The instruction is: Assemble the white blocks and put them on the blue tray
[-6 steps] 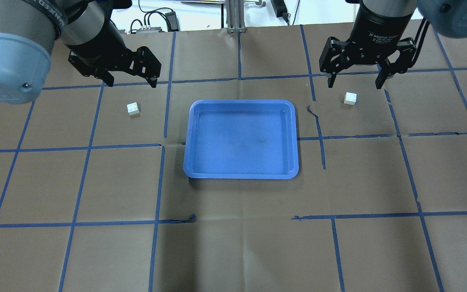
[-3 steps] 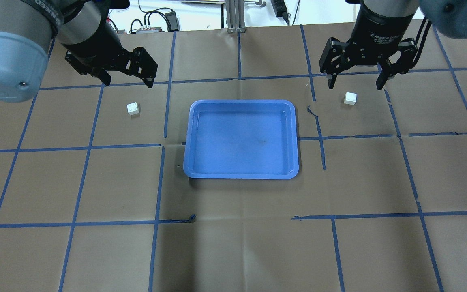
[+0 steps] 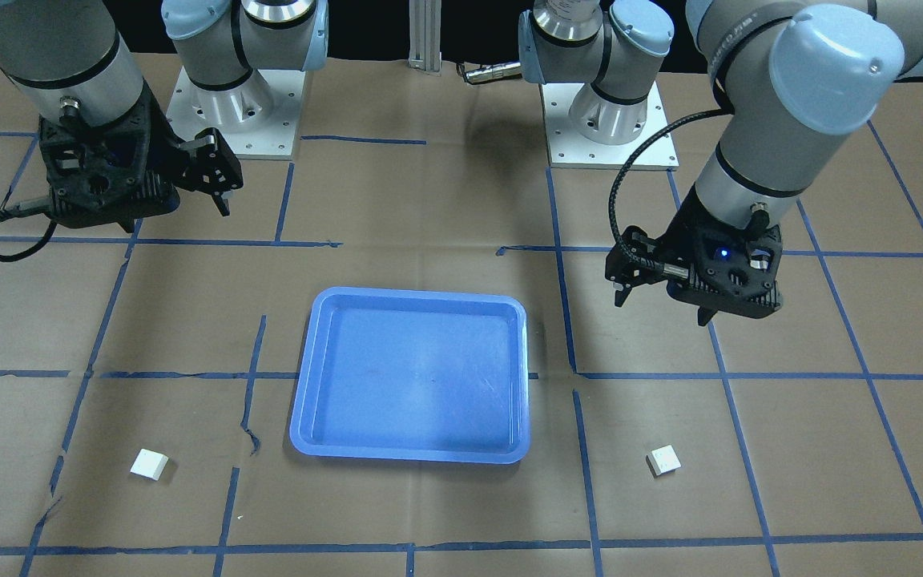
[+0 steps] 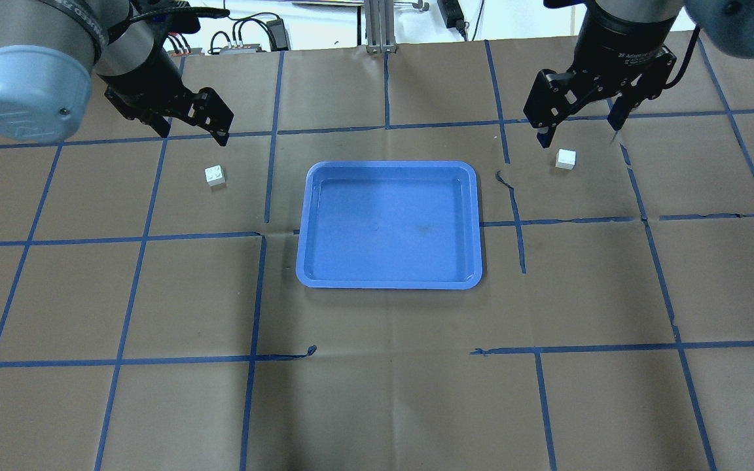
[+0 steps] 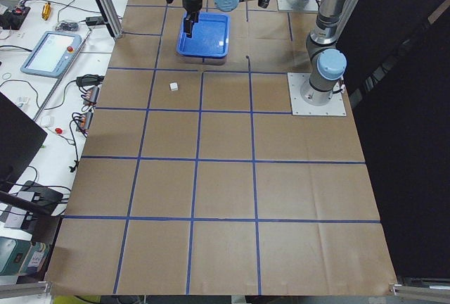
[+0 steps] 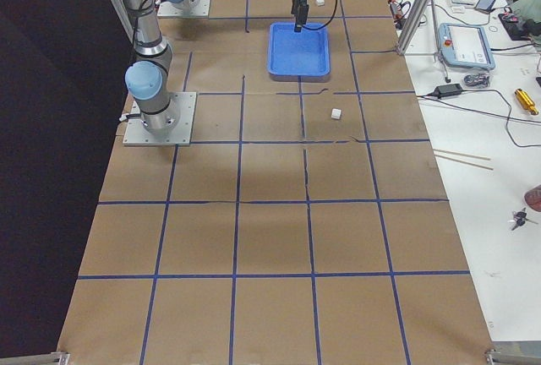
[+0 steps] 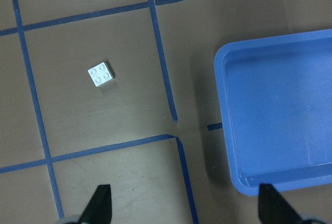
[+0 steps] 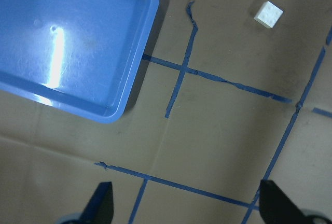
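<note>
Brown table paper (image 4: 377,392): white blocks (image 4: 215,175) (image 4: 565,158) lie near spread left pincer (image 4: 194,134) and spread right pincer (image 4: 578,135).

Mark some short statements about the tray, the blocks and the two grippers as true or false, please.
1. The blue tray has nothing in it. True.
2. The left white block and the right white block lie on the table, on opposite sides of the tray. True.
3. The two blocks are joined into one bar. False: they are apart, with the tray between them.
4. The left gripper is shut on a block. False: it is open and holds nothing; the left white block lies on the table, untouched.
5. The right gripper is open. True.
</note>
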{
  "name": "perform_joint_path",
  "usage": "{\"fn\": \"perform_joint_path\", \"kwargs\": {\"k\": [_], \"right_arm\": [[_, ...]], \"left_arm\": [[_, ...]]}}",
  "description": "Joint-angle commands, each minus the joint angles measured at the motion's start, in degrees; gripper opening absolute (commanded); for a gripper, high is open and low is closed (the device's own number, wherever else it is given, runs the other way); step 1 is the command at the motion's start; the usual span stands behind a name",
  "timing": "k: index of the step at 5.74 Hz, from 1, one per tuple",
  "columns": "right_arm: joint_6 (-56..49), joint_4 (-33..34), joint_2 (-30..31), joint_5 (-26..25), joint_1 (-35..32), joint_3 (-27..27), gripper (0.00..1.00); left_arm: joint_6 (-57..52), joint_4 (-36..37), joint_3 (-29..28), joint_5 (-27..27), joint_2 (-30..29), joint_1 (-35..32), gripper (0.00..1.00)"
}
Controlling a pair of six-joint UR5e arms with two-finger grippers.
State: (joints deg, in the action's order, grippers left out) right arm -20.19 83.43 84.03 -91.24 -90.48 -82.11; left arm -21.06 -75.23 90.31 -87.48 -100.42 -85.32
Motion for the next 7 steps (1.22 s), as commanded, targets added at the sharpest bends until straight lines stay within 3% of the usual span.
{"fn": "perform_joint_path", "kwargs": {"k": [1, 3, 5, 6, 7], "right_arm": [[-24.5, 1.0, -0.5, 0.0, 2.7, -0.1, 1.00], [-56.7, 2.5, -1.5, 0.6, 12.7, -0.2, 1.00], [-78.1, 13.2, -8.0, 0.8, 17.9, 1.5, 1.00], [-85.2, 15.7, -12.3, 1.0, 18.1, 4.0, 1.00], [-86.4, 15.5, -14.5, 4.6, 18.1, 4.1, 1.00]], "left_arm": [[-16.6, 4.3, 0.0, -0.1, -5.4, 4.7, 0.99], [-39.1, 11.4, 0.0, -0.2, -11.4, 8.1, 0.99], [-54.5, 20.5, 0.7, 0.5, -17.4, 8.7, 0.99], [-56.5, 24.5, 2.5, 3.6, -18.8, 9.5, 0.99], [-62.1, 24.9, 3.4, 12.0, -19.9, 12.6, 0.99]]}}
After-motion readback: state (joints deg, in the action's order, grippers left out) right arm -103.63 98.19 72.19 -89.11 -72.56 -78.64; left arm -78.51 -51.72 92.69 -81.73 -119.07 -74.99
